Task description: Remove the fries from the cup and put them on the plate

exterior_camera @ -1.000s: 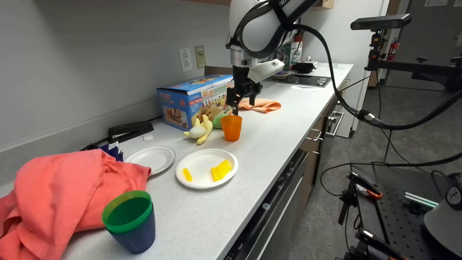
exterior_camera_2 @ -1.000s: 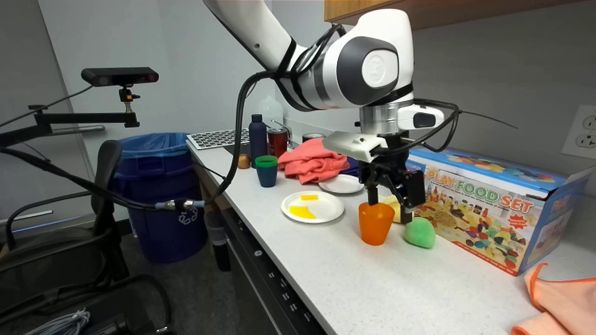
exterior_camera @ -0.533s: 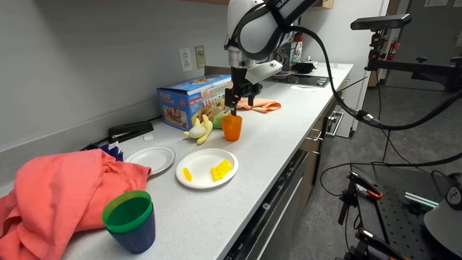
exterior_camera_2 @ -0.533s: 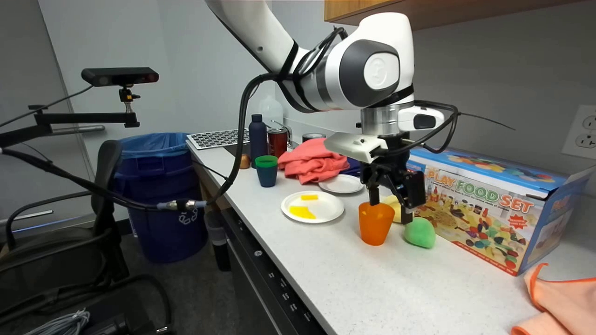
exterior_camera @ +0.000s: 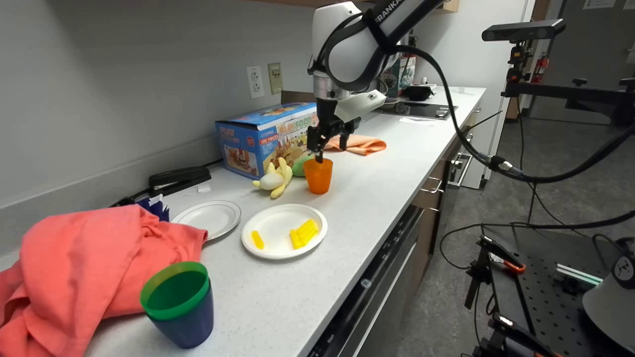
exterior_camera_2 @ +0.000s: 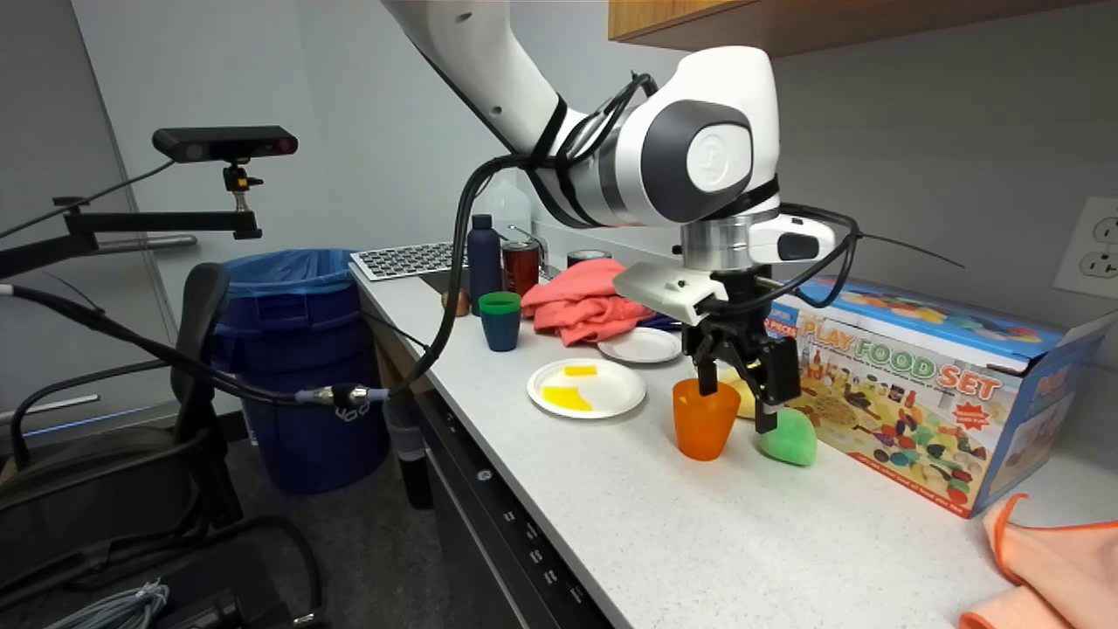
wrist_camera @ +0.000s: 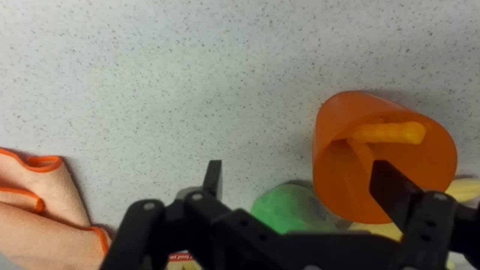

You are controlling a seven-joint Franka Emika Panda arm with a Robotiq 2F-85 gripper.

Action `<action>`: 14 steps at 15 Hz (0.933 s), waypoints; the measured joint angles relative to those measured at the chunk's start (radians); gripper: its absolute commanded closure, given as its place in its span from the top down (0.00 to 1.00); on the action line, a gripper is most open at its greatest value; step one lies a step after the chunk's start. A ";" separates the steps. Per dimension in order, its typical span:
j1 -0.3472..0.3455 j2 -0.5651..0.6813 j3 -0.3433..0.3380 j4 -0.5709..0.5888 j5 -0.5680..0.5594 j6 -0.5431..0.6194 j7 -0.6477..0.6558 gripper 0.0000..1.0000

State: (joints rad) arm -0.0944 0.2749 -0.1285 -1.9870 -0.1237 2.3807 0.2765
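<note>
The black two-fingered gripper (wrist_camera: 298,165) hung over the speckled white counter (wrist_camera: 150,93), its fingers spread wide: one tip at the mouth of the small orange plastic cup (exterior_camera_2: 704,428), the other outside it, near a rounded green toy (exterior_camera_2: 788,438). Whether the first touched the cup's rim, I couldn't tell. The cup stood upright with at least one thin yellow toy fry (wrist_camera: 390,133) inside. More yellow fries (exterior_camera: 303,234) lay on the round white plate (exterior_camera: 270,215) near the cup, most in a cluster, with a single stick (exterior_camera: 257,240) apart from them. A yellowish-white toy (exterior_camera: 272,181) like a peeled banana lay by the green one, before the blue cardboard box (exterior_camera: 246,141).
</note>
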 measured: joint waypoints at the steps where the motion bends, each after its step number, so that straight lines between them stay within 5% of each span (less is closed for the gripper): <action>1: 0.000 0.011 -0.001 0.005 0.005 0.003 0.004 1.00; 2: -0.001 0.023 -0.001 0.011 0.014 0.003 0.005 0.75; 4: 0.000 0.048 0.000 0.029 0.031 0.003 0.005 0.66; 12: 0.001 0.100 0.005 0.107 0.057 0.003 0.004 0.03; 14: 0.001 0.113 0.012 0.116 0.062 0.000 -0.002 0.00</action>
State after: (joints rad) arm -0.0935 0.3875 -0.1164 -1.8712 -0.0617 2.3811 0.2740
